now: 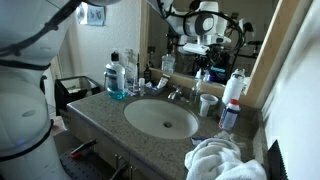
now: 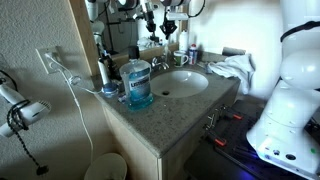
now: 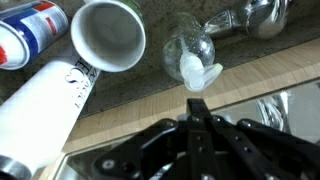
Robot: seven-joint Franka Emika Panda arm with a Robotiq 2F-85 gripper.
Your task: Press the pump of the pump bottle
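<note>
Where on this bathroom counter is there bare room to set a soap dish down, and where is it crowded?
The counter is bare along its front edge, between the mouthwash bottle and the sink. The other end is crowded: the white bottle, cup and pump bottle stand close together, and a towel covers the front corner.

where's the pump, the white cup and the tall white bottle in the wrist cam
pump [image 3: 200,72]: wrist view, on top of its whitish head
white cup [image 3: 108,36]: wrist view, on its bare inside
white bottle [image 3: 50,100]: wrist view, on the middle of its body
</note>
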